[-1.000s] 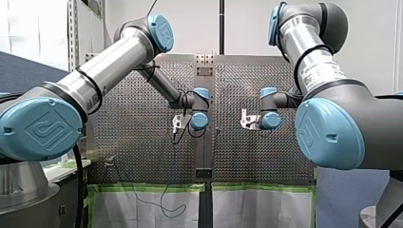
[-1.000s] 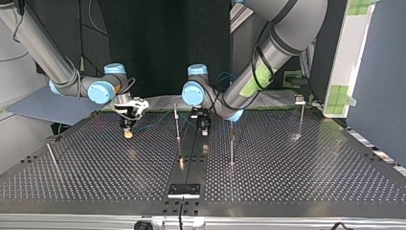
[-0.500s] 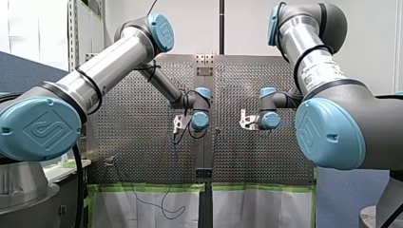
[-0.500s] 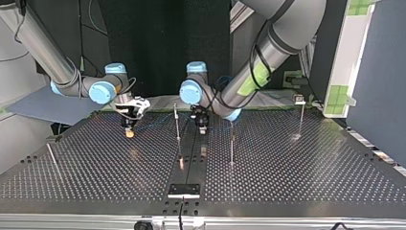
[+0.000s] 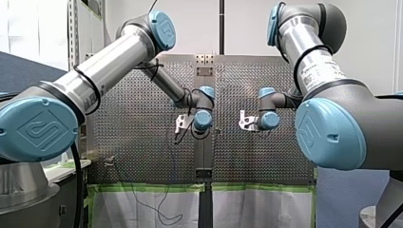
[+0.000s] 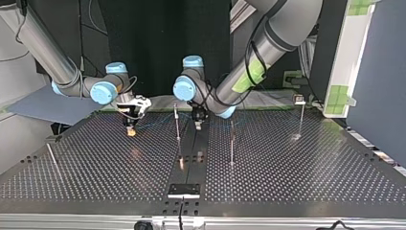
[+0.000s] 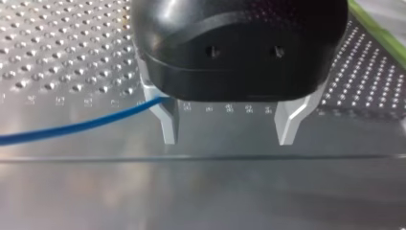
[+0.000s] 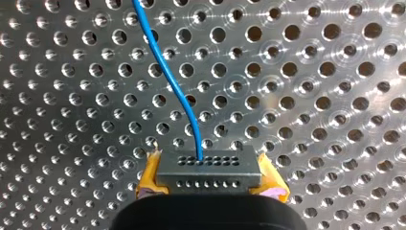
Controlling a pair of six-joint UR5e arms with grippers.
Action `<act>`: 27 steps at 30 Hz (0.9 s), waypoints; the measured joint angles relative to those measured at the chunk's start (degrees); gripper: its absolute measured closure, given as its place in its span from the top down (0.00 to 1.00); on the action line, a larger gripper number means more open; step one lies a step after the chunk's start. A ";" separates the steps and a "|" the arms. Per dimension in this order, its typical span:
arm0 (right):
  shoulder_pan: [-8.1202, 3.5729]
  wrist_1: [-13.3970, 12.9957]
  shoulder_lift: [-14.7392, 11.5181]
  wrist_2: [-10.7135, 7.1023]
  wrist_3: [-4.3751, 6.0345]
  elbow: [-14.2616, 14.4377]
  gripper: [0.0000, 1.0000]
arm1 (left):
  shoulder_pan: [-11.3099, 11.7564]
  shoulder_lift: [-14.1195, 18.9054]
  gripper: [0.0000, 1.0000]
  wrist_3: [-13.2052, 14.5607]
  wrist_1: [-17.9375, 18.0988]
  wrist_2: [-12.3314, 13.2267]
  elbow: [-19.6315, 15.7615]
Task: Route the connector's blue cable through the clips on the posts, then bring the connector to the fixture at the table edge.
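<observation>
Top view, left to right. A thin rod [image 6: 52, 160] stands near the table's left side. Next is my right gripper [image 6: 129, 130], pointed down, low over the perforated table [image 6: 306, 182]. In the right wrist view its yellow pads [image 8: 149, 178] clamp the connector [image 8: 209, 171] from both sides, so the jaws are closed on it. The blue cable [image 8: 168, 79] leaves the connector's face and curves away over the holes.

Then comes a slim post [image 6: 177, 125] beside the dark centre strip [image 6: 191, 158]. The black fixture [image 6: 184, 190] sits on that strip at the near edge, well apart from the connector.

My left gripper [image 6: 197, 122] hangs just right of the slim post, low over the strip. In the left wrist view its metal fingers [image 7: 168, 122] stand spread apart, gripping nothing — the cable comes in from the side and meets the outer side of one finger near its base.

Further right is a second post [image 6: 232, 143], then a third post [image 6: 301, 117] with a clip [image 6: 299, 99] on top. Whether the cable sits in any clip — cannot tell.
</observation>
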 joint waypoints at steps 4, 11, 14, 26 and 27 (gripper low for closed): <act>0.07 0.46 -0.02 0.02 -0.02 0.02 0.00 | -1.30 0.24 1.00 -0.03 -0.81 -1.83 -0.30; 0.11 1.13 -0.01 0.05 -0.05 0.01 0.00 | -2.63 2.75 1.00 0.17 1.16 -4.26 -2.95; 0.11 1.35 0.00 0.07 -0.07 0.01 0.00 | -3.04 4.16 1.00 0.31 2.53 -4.12 -4.37; 0.10 2.09 -0.01 0.06 -0.08 0.01 0.00 | -5.86 6.26 1.00 0.00 5.08 -4.22 -9.74; 0.10 2.09 0.00 0.06 -0.08 0.01 0.00 | -6.31 6.30 1.00 -0.09 5.12 -4.27 -10.31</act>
